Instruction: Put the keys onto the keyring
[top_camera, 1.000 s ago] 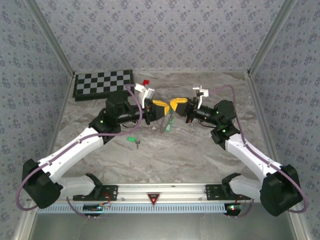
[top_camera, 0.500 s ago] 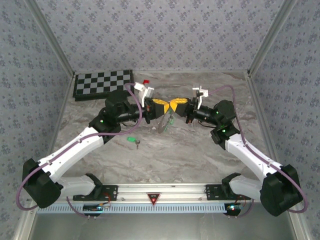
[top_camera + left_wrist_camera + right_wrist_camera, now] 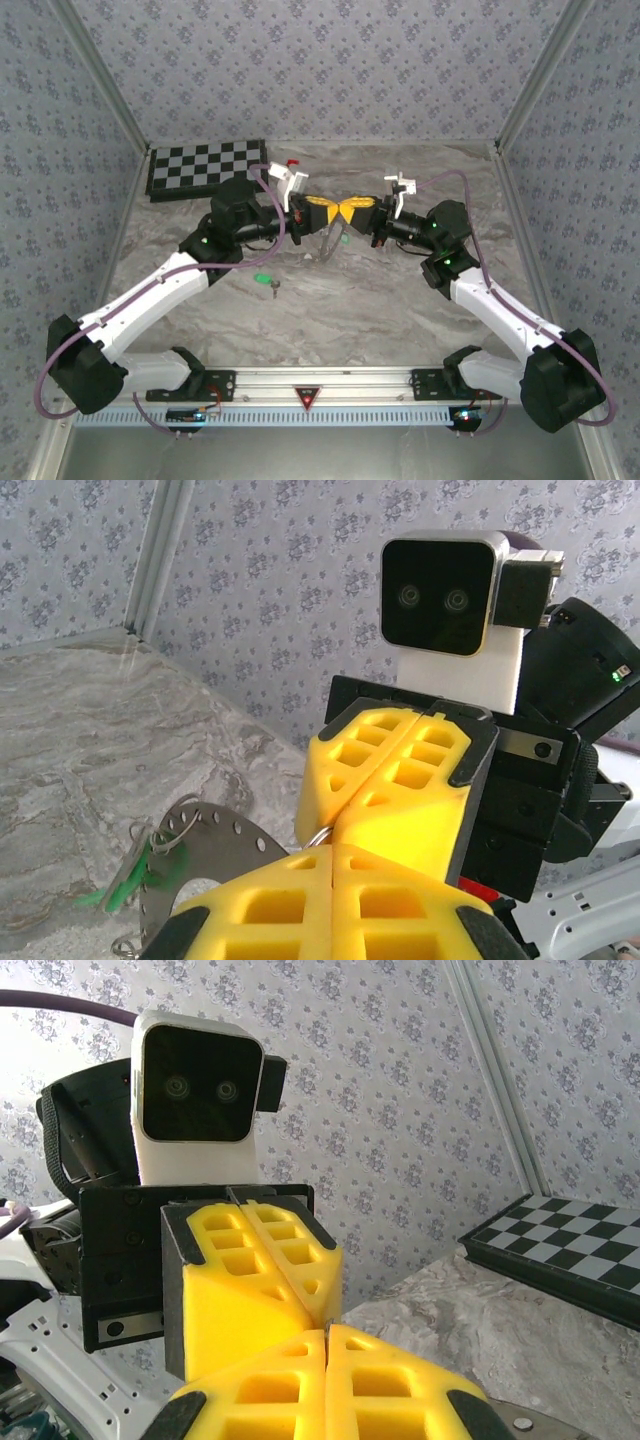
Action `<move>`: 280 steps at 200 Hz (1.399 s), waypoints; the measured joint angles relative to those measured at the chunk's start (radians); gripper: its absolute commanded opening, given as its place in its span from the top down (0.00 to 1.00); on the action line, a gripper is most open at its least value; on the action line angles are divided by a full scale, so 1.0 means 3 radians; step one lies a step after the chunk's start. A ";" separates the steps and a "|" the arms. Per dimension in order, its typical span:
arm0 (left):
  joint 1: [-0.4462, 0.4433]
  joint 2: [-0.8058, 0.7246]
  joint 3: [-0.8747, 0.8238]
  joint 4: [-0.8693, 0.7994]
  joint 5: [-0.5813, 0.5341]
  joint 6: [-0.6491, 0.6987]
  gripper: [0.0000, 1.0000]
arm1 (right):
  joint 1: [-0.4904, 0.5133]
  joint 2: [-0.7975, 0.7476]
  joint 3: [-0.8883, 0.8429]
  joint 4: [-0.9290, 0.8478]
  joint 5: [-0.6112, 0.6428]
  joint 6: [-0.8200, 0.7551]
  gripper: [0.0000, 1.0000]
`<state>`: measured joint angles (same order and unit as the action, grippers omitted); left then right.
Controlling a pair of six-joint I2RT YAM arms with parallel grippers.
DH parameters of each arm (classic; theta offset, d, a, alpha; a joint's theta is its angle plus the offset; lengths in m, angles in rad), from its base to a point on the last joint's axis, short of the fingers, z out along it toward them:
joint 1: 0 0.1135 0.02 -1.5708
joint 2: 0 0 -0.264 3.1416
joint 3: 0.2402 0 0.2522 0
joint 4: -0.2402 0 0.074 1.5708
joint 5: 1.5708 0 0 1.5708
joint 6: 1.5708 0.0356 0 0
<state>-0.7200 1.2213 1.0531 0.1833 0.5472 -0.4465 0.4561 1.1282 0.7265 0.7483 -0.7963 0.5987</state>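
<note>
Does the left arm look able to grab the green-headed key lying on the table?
Probably not yet: the left end effector is shut on the flat grey metal ring. The small green-headed silver key lies uncovered on the table near that arm, so nothing else blocks it.

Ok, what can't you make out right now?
- Key count on keyring: green key blurred in left wrist view, too small from top.
- Whether right gripper also pinches the metal ring: hidden between the shut tips.
- Keyring's lower part: covered by left fingers in left wrist view.
</note>
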 measured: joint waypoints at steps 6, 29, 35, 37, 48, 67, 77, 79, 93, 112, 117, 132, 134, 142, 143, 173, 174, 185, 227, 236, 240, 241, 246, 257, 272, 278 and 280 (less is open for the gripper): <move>0.0000 0.0000 0.0000 0.0001 0.0017 0.0001 0.94 | 0.0001 0.0000 0.0000 0.0000 -0.0005 0.0000 1.00; -0.0001 0.0000 0.0000 0.0001 0.0047 0.0001 1.00 | 0.0004 0.0000 0.0000 0.0000 -0.0017 0.0000 1.00; -0.0001 0.0000 0.0000 0.0001 0.0050 0.0003 1.00 | 0.0006 0.0000 0.0000 0.0000 -0.0017 0.0000 1.00; -0.0001 0.0000 0.0000 0.0001 0.0052 0.0003 1.00 | 0.0006 0.0000 0.0000 0.0000 -0.0017 0.0000 1.00; 0.0000 0.0000 0.0000 0.0001 0.0064 0.0003 1.00 | 0.0009 0.0000 0.0000 0.0000 -0.0017 0.0000 1.00; -0.0001 0.0000 0.0000 0.0001 0.0072 0.0004 1.00 | 0.0009 0.0000 0.0000 0.0000 -0.0017 0.0000 1.00; -0.0001 0.0000 0.0000 0.0000 0.0071 0.0006 1.00 | 0.0009 0.0000 0.0000 -0.0001 -0.0017 0.0000 1.00; 0.0000 0.0000 0.0000 0.0000 0.0071 0.0009 1.00 | 0.0009 0.0000 0.0000 -0.0001 -0.0017 0.0000 1.00; 0.0000 -0.0001 0.0000 -0.0011 0.0067 0.0027 0.99 | 0.0009 0.0000 0.0000 -0.0005 -0.0017 0.0000 1.00; 0.0025 -0.0015 0.0000 -0.0046 0.0032 0.0050 0.82 | 0.0008 -0.0006 0.0000 -0.0015 -0.0015 0.0000 1.00; 0.0039 -0.0028 0.0000 -0.0057 0.0019 0.0046 0.81 | 0.0005 -0.0009 0.0000 -0.0022 -0.0013 0.0000 1.00; 0.0084 -0.0078 0.0000 -0.0095 -0.0022 0.0042 0.77 | 0.0000 -0.0010 0.0000 -0.0027 -0.0015 0.0000 1.00; 0.0092 -0.0084 0.0000 -0.0098 -0.0028 0.0042 0.77 | 0.0000 -0.0010 0.0000 -0.0027 -0.0015 0.0000 1.00; 0.0120 -0.0107 0.0000 -0.0099 -0.0051 0.0038 0.75 | 0.0000 -0.0015 0.0000 -0.0025 -0.0015 0.0000 1.00; 0.0122 -0.0108 0.0000 -0.0099 -0.0052 0.0037 0.75 | 0.0000 -0.0015 0.0000 -0.0025 -0.0015 0.0000 1.00; 0.0169 -0.0113 -0.0001 -0.0088 -0.0055 -0.0014 0.69 | 0.0000 -0.0024 0.0000 -0.0024 -0.0017 0.0001 1.00; 0.0169 -0.0112 -0.0001 -0.0088 -0.0053 -0.0019 0.69 | 0.0000 -0.0024 0.0000 -0.0024 -0.0017 0.0001 1.00; 0.0169 -0.0097 -0.0001 -0.0079 -0.0032 -0.0032 0.69 | 0.0000 -0.0024 0.0000 -0.0024 -0.0017 0.0001 1.00; 0.0167 -0.0046 -0.0001 -0.0074 0.0092 -0.0051 0.69 | 0.0000 -0.0024 0.0000 -0.0024 -0.0017 0.0001 1.00; 0.0156 -0.0046 -0.0001 -0.0071 0.0114 -0.0050 0.70 | 0.0000 -0.0024 0.0000 -0.0024 -0.0017 0.0001 1.00; 0.0149 -0.0046 -0.0001 -0.0071 0.0125 -0.0050 0.70 | 0.0000 -0.0024 0.0000 -0.0024 -0.0017 0.0001 1.00; 0.0148 -0.0046 -0.0001 -0.0071 0.0127 -0.0050 0.71 | 0.0000 -0.0024 0.0000 -0.0024 -0.0017 0.0001 1.00; 0.0136 -0.0045 -0.0001 -0.0072 0.0139 -0.0048 0.71 | 0.0000 -0.0024 0.0000 -0.0024 -0.0017 0.0001 1.00; 0.0108 -0.0039 -0.0001 -0.0074 0.0159 -0.0047 0.71 | 0.0000 -0.0024 0.0000 -0.0024 -0.0017 0.0001 1.00; 0.0088 -0.0029 -0.0001 -0.0075 0.0181 -0.0047 0.72 | 0.0000 -0.0024 0.0000 -0.0023 -0.0017 0.0001 1.00; 0.0086 -0.0022 -0.0001 -0.0075 0.0187 -0.0046 0.72 | 0.0000 -0.0024 0.0000 -0.0024 -0.0017 0.0001 1.00; 0.0086 -0.0018 -0.0001 -0.0075 0.0188 -0.0045 0.72 | 0.0000 -0.0024 0.0000 -0.0023 -0.0017 0.0001 1.00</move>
<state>-0.6941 1.2160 1.0527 0.1608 0.6037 -0.4599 0.4561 1.1210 0.7265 0.7414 -0.8013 0.5991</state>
